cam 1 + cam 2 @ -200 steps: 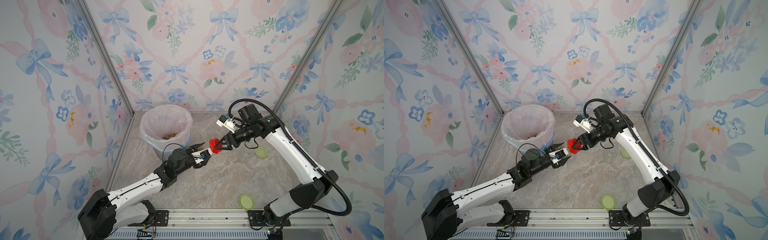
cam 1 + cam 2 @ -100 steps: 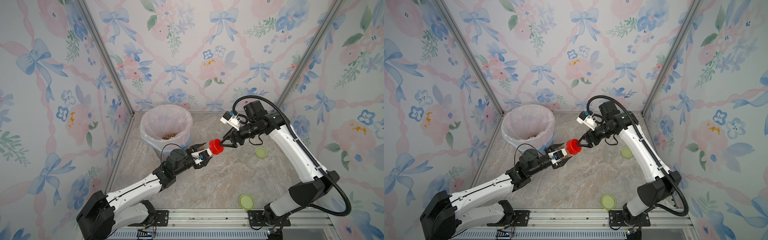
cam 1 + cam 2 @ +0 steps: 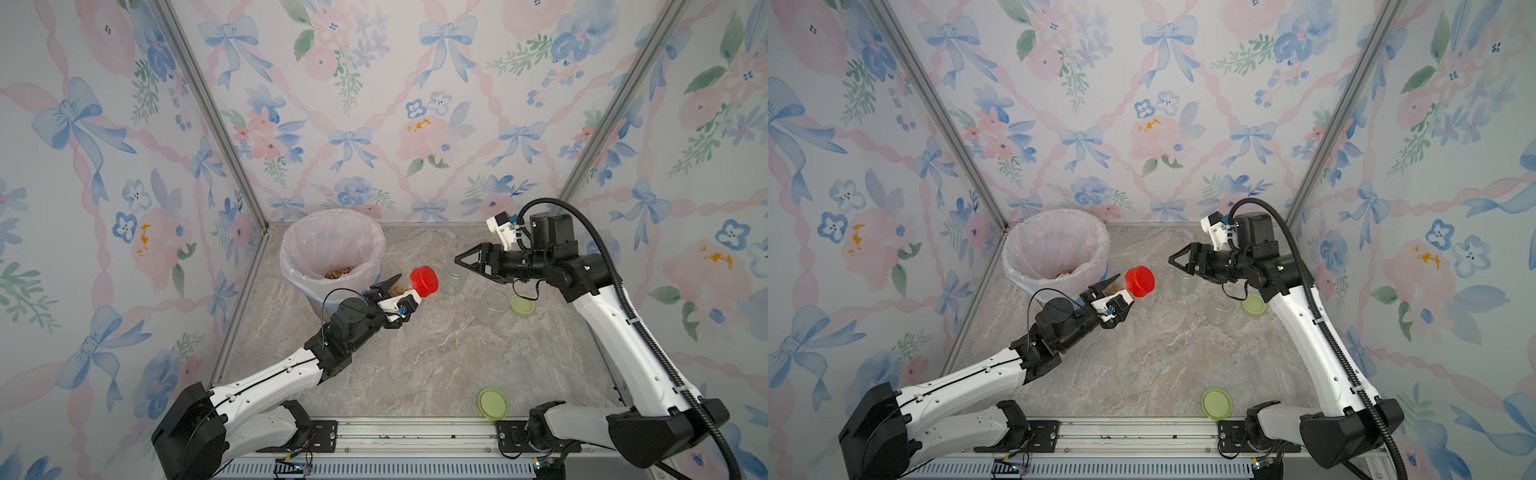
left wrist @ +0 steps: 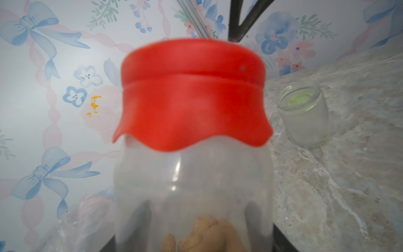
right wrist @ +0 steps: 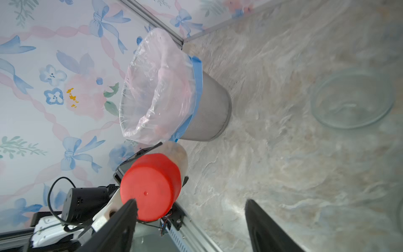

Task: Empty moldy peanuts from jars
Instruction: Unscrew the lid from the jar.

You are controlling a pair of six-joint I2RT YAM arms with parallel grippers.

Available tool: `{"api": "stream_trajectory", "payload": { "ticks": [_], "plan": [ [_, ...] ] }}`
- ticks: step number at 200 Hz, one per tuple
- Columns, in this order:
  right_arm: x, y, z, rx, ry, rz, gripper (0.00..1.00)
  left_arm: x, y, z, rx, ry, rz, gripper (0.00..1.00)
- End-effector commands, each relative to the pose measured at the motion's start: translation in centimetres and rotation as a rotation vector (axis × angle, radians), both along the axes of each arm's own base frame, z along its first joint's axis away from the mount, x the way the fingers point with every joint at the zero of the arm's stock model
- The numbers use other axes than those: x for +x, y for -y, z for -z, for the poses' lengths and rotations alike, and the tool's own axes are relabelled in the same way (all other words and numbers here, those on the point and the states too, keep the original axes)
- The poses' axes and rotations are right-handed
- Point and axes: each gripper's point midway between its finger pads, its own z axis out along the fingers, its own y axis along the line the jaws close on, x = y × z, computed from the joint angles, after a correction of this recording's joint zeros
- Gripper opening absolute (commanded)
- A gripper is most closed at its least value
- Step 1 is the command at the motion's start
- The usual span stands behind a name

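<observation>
Left gripper [image 3: 399,291] clamps the red-lidded jar [image 3: 424,282], peanuts [image 4: 207,235] inside; right gripper [image 3: 461,262], at its two o'clock, jaws apart, holds nothing.

Marble-look tabletop [image 3: 415,365] has a bag-lined bin [image 3: 332,237] in the back corner, far jar [image 3: 454,277] and near jar [image 3: 492,306] standing open, a green lid [image 3: 522,305] just beside them, and a second green lid [image 3: 493,403] up front.

Red-lidded jar [image 3: 424,282], aloft and tilted, contains moldy peanuts [image 4: 205,235]; far open jar [image 3: 454,277] and near open jar [image 3: 492,306] stand upright, empty.
</observation>
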Motion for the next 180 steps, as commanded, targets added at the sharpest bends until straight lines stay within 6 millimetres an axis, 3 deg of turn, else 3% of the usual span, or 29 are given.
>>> {"api": "stream_trajectory", "payload": {
  "ticks": [1,45,102,180],
  "plan": [
    [-0.4,-1.6,-0.7,0.082,-0.146,0.114,0.79,1.2,-1.1,-2.4,0.036,0.112,-0.114,0.00],
    [-1.1,-4.3,-1.5,0.060,-0.169,0.047,0.80,1.3,-0.3,-2.0,0.049,0.109,-0.100,0.00],
    [-0.8,-7.2,0.5,0.042,-0.200,-0.002,0.81,1.3,0.1,-1.8,0.056,0.107,-0.096,0.00],
    [-0.4,-7.7,1.7,0.017,-0.200,-0.002,0.82,1.5,0.2,-1.3,0.074,0.104,-0.100,0.00]
  ]
}}
